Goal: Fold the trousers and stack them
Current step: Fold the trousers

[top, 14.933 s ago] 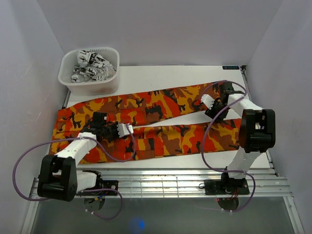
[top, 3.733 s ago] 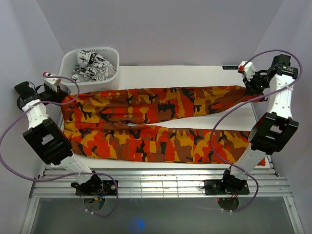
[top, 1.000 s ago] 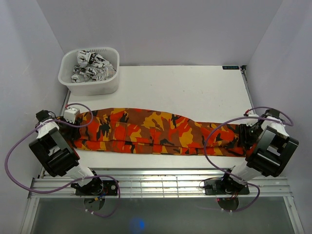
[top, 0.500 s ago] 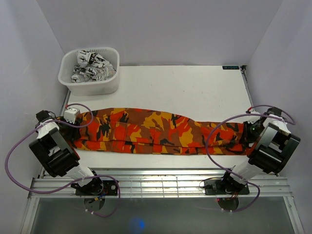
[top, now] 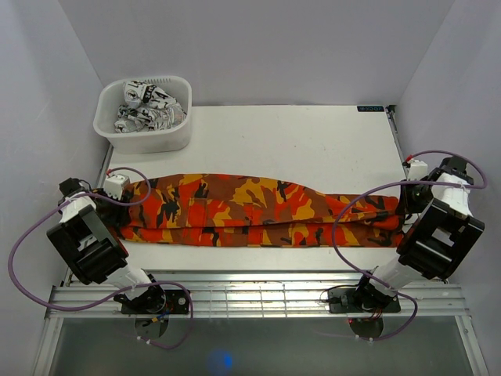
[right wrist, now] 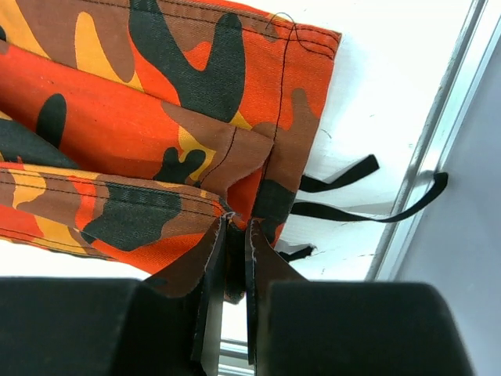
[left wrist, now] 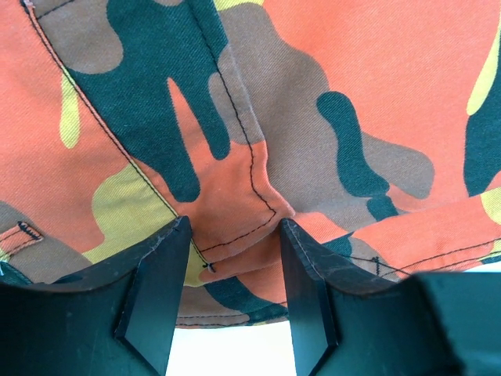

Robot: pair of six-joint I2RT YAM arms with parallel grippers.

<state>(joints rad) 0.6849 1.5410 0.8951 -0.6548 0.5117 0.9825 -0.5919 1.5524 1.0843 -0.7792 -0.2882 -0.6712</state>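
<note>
In the last second my right gripper (right wrist: 232, 227) has gone from half open to pinched on the hem end of the trousers (top: 250, 211), and its wrist has swung toward the far right edge. The cloth lay spread as two separate legs earlier and is now folded lengthwise into one band. Its right end looks pulled straighter, though the arm partly hides it.

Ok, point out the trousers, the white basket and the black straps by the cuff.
trousers (top: 235, 211), top view, middle of the folded cloth.
white basket (top: 145, 139), top view, near wall.
black straps (right wrist: 343, 172), right wrist view, upper strap.
</note>
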